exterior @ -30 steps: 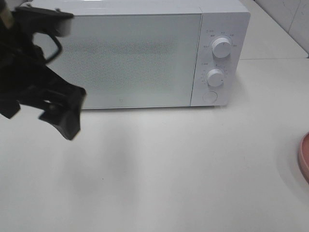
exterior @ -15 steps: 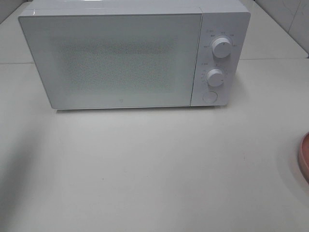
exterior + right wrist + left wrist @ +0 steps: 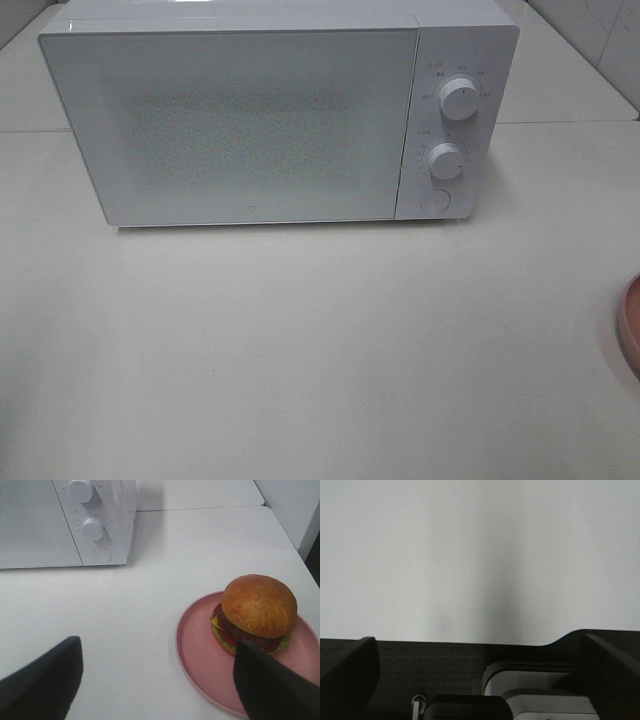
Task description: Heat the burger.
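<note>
The burger (image 3: pixel 257 607), with a golden bun, dark patty and red and green filling, sits on a pink plate (image 3: pixel 200 650) in the right wrist view. My right gripper (image 3: pixel 157 647) hangs open above the table, and one of its fingers (image 3: pixel 265 685) is just in front of the burger without touching it. The white microwave (image 3: pixel 260 120) stands at the back of the table with its door shut. Over bare white table, my left gripper (image 3: pixel 477 642) is open and empty. Neither gripper shows in the exterior high view, where only the plate's rim (image 3: pixel 630 325) appears at the right edge.
The microwave has two knobs (image 3: pixel 458 98) and a round button (image 3: pixel 434 200) on its right panel. A table seam runs behind it. The table's right edge lies just beyond the plate in the right wrist view.
One second ago the left arm stood in front of the microwave's left side. It has since pulled out of the exterior high view. Nothing else has moved.
</note>
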`<act>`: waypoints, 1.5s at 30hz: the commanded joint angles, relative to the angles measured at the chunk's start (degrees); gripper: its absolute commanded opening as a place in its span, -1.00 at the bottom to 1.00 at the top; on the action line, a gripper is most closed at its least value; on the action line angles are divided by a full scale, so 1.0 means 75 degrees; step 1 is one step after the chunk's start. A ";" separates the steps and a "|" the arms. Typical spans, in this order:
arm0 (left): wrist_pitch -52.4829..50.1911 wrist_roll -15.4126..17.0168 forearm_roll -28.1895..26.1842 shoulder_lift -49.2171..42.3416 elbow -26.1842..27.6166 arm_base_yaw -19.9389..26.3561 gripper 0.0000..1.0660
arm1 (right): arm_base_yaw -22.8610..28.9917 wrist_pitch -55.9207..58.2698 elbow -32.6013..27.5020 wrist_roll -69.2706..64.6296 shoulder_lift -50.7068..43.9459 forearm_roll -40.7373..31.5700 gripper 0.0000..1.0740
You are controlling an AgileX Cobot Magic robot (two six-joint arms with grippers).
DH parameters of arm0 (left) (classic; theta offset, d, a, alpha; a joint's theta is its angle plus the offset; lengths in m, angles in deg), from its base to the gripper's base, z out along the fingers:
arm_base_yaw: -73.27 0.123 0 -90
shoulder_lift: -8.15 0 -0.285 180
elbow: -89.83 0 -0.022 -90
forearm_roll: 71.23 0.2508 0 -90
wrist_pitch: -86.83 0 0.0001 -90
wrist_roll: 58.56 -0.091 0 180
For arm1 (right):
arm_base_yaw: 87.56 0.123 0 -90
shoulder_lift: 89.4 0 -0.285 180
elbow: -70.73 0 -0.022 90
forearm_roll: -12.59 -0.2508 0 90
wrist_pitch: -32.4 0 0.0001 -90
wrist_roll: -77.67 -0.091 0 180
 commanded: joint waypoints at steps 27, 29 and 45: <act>-0.1108 -0.0008 0.0252 -0.5011 -0.0978 0.0031 0.88 | -0.0061 -0.0061 0.0000 0.0053 -0.0229 0.0000 0.38; -0.1108 -0.0008 0.0244 -0.5019 -0.0978 0.0031 0.88 | -0.0061 -0.0061 0.0000 0.0053 -0.0229 0.0000 0.38; -0.1108 -0.0008 0.0244 -0.5019 -0.0978 0.0031 0.88 | -0.0061 -0.0061 0.0000 0.0053 -0.0229 0.0000 0.38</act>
